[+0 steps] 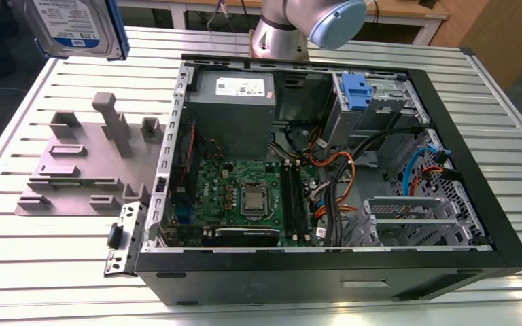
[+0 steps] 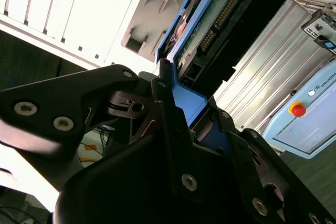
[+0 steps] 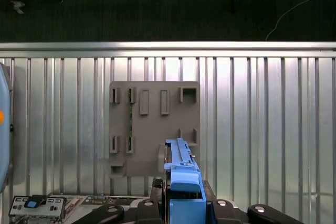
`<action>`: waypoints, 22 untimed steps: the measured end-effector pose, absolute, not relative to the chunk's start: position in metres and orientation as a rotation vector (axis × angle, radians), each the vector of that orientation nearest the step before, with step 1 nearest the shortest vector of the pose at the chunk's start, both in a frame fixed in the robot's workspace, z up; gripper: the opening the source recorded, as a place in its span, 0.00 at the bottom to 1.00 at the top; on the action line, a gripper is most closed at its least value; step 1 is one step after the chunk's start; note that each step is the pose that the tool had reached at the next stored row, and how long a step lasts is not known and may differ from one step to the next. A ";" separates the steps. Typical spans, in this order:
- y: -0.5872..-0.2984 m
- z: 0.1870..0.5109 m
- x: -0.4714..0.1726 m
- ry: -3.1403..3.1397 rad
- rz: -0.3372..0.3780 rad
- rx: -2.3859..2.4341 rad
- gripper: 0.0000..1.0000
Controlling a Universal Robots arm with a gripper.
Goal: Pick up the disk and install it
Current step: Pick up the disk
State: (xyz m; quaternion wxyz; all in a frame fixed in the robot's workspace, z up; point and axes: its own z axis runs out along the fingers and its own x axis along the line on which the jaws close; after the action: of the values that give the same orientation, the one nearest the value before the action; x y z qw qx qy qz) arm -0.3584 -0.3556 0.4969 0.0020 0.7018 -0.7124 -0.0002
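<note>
Currently my end effector [image 2: 189,103] is clamped on the disk [image 1: 73,26], holding it aloft over the counter's [image 1: 52,268] corner near the grey holder [image 1: 79,173]; the open computer case [image 1: 334,268] contains a motherboard [image 1: 242,187] and a power supply [image 1: 232,109].

Upper middle of the exterior view, the arm [image 1: 274,37] is silver-grey metal with a pale blue joint cap [image 1: 338,20]. The black end effector [image 2: 191,100] has angular links with silver screws [image 2: 189,182].
</note>
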 end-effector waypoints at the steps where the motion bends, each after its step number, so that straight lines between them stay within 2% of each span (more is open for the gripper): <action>1: -0.356 0.497 -0.358 -2.235 -0.001 2.202 0.36; 22: -0.356 0.497 -0.348 -2.235 -0.001 2.202 0.36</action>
State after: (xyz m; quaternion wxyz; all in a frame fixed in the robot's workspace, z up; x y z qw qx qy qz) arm -0.3476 -0.3556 0.4969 0.0020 0.7018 -0.7124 -0.0002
